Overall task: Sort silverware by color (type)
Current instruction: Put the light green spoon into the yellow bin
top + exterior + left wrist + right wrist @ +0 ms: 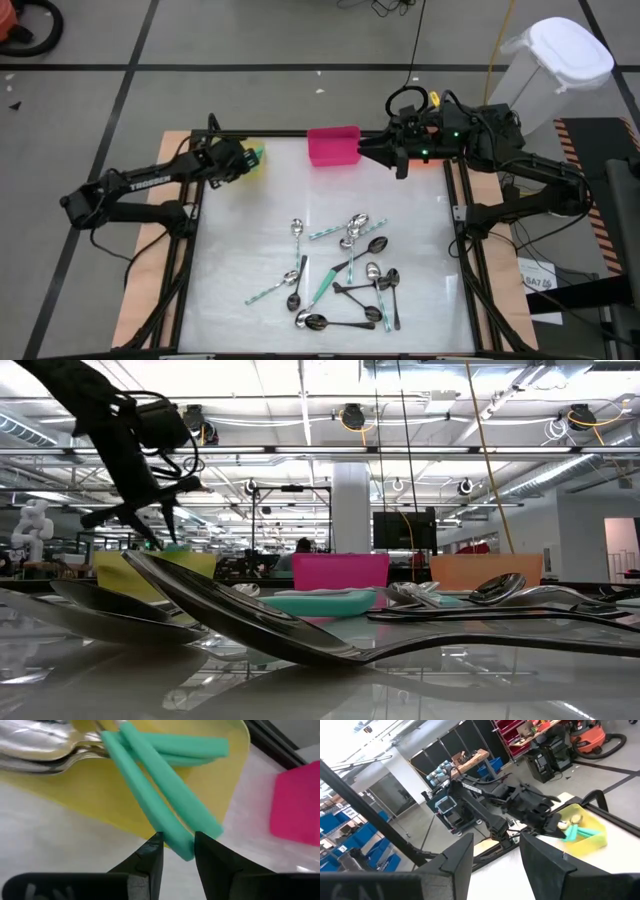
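I read only "TROSSEN" in white letters along my left arm [150,178]; a label at the table's right edge was too small to read.

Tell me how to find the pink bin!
Look at the far edge of the white table, midway between the two arms. The pink bin sits there, left of the right end effector. The yellow bin holds green-handled spoons; no spoons show in the pink one.

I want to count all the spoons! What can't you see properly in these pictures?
- Yellow bin, high view: left claw covers it, so its spoons can't be counted.
- Orange bin, low view only: right arm hides it from above.
- Spoon pile, high view: spoons overlap and are small.
- Low view: near spoons block those behind.
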Controlling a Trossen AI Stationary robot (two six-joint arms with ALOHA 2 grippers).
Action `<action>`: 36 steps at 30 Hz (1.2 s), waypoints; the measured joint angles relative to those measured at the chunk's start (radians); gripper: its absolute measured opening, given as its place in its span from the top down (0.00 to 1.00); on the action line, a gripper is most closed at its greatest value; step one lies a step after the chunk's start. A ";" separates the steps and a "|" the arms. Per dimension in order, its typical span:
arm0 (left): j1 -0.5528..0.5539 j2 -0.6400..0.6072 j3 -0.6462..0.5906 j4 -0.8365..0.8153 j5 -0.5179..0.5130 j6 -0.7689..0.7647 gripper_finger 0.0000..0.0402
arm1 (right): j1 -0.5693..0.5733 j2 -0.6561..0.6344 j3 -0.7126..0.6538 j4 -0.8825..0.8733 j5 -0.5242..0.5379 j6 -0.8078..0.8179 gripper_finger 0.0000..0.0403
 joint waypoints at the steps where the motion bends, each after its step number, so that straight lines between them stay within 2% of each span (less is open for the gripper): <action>1: 0.000 0.008 0.001 0.018 0.008 0.002 0.73 | 0.003 0.000 0.000 0.000 0.000 0.000 0.61; 13: 0.010 0.021 -0.001 0.071 0.024 -0.008 0.72 | 0.009 0.000 0.000 0.000 0.002 0.000 0.61; 17: 0.010 0.015 0.003 0.064 0.031 -0.004 0.68 | 0.009 0.000 0.000 0.000 0.002 0.000 0.61; 25: 0.018 0.013 0.142 -0.009 -0.013 0.116 0.53 | 0.009 0.000 0.000 0.000 0.003 -0.001 0.61; 36: 0.100 0.014 0.170 -0.011 0.044 0.215 0.52 | 0.009 0.007 0.000 -0.007 0.004 -0.019 0.61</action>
